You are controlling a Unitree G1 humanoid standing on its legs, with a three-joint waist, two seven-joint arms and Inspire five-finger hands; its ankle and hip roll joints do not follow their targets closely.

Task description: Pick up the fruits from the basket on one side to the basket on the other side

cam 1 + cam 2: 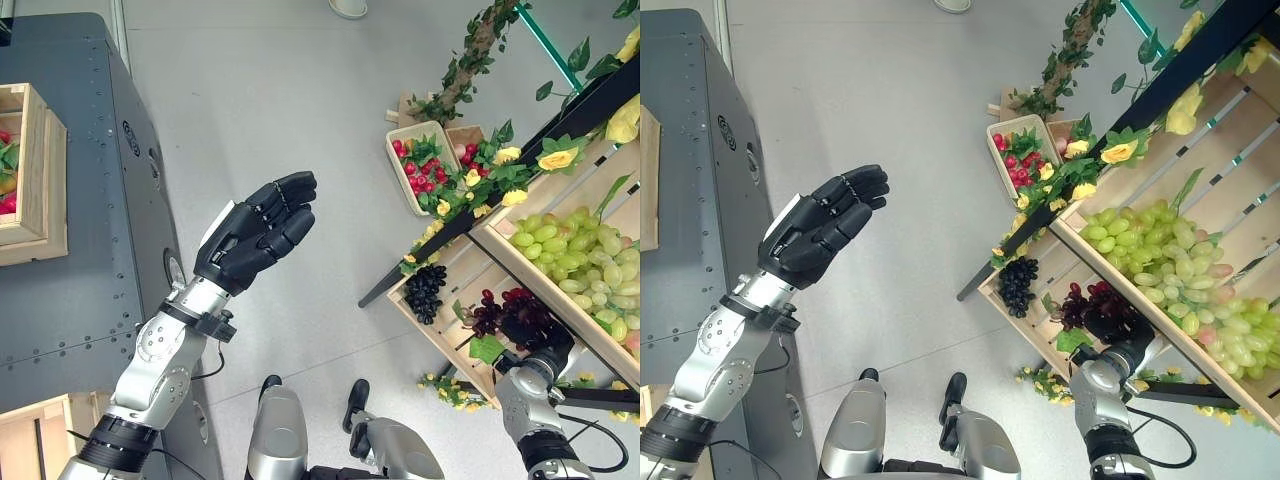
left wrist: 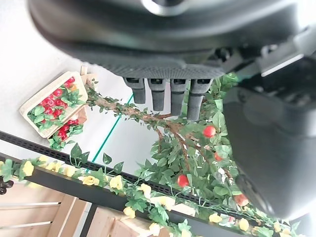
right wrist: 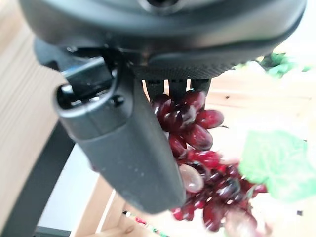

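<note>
A bunch of dark red grapes (image 1: 505,310) lies in the lower wooden crate (image 1: 440,335) of the fruit stand on the right. My right hand (image 1: 545,345) is on the bunch; in the right wrist view its thumb (image 3: 123,148) and curled fingers close round the red grapes (image 3: 197,133). A black grape bunch (image 1: 425,290) lies further left in the same crate. Green grapes (image 1: 585,255) fill the crate above. My left hand (image 1: 255,235) is raised over the floor, open and holding nothing, with its fingers (image 2: 168,91) straight.
A wooden crate with fruit (image 1: 30,170) stands on the dark cabinet (image 1: 90,280) at the left. A small basket of red fruit (image 1: 420,165) sits on the floor beside the stand. Yellow flowers and leafy vines (image 1: 480,175) trim the stand's black frame.
</note>
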